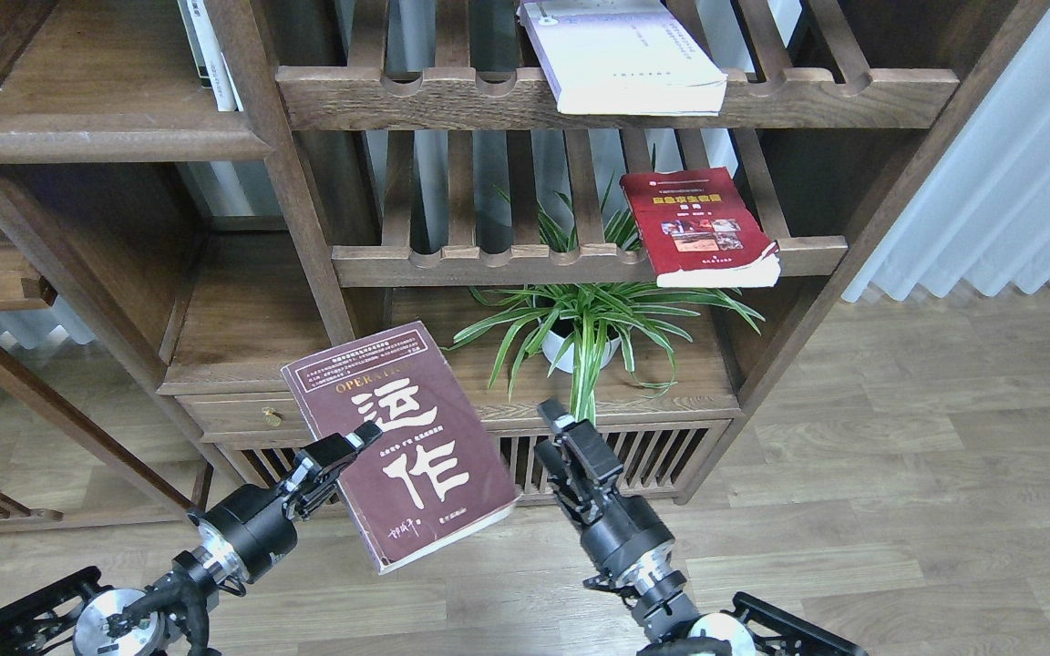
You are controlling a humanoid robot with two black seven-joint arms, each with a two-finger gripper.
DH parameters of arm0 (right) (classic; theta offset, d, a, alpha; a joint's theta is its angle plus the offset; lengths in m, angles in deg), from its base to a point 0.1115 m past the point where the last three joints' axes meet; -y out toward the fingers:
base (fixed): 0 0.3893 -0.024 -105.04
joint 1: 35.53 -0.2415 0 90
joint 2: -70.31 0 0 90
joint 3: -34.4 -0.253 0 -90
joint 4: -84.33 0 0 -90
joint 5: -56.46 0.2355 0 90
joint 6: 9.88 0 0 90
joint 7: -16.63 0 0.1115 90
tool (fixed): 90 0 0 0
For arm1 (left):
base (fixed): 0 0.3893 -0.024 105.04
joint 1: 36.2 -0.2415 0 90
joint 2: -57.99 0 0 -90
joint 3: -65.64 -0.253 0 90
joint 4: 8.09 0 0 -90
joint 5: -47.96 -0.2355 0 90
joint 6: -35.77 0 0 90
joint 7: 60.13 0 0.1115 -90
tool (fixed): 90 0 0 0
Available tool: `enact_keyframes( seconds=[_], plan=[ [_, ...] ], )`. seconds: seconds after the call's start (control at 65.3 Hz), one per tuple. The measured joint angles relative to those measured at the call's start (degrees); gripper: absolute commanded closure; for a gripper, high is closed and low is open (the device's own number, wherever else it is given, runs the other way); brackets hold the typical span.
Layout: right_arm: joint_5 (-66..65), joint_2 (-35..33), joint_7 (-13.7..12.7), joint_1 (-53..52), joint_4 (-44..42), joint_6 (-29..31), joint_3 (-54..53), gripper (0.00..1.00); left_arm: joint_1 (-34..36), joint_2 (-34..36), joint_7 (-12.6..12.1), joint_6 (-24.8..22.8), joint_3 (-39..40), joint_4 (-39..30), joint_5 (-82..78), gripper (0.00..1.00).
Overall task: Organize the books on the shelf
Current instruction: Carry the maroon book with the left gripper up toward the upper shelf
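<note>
The dark maroon book (416,428) with big white characters hangs tilted in the air in front of the bookcase's low drawer. My left gripper (354,445) is shut on its left edge and carries it alone. My right gripper (566,428) is to the right of the book, apart from it, empty and open. The bright red book (703,228) lies on the middle slatted rack. The white book (625,55) lies on the upper slatted rack. The solid shelf (106,137) with a rounded front edge is at the upper left.
A potted spider plant (580,328) stands in the lower compartment just behind my right gripper. A few upright books (206,55) stand at the right end of the solid shelf. A drawer (242,410) is behind the held book. A white curtain (1017,164) hangs on the right.
</note>
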State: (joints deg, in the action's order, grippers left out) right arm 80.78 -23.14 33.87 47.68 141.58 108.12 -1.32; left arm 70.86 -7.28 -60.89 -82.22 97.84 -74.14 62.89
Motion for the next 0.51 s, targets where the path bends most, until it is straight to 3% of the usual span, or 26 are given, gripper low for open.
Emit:
enact_keyframes(
  seconds=[0.214, 0.505],
  plan=[
    [0.02, 1.04, 0.17, -0.23, -0.46, 0.0, -3.19, 0.04, 0.16, 3.47, -0.86, 0.0, 0.43, -0.92, -5.73, 0.99],
    [-0.16, 1.54, 0.07, -0.34, -0.56, 0.0, -3.62, 0.04, 1.12, 10.85, -4.36, -0.02, 3.87, -4.4, -11.35, 1.0]
  ],
)
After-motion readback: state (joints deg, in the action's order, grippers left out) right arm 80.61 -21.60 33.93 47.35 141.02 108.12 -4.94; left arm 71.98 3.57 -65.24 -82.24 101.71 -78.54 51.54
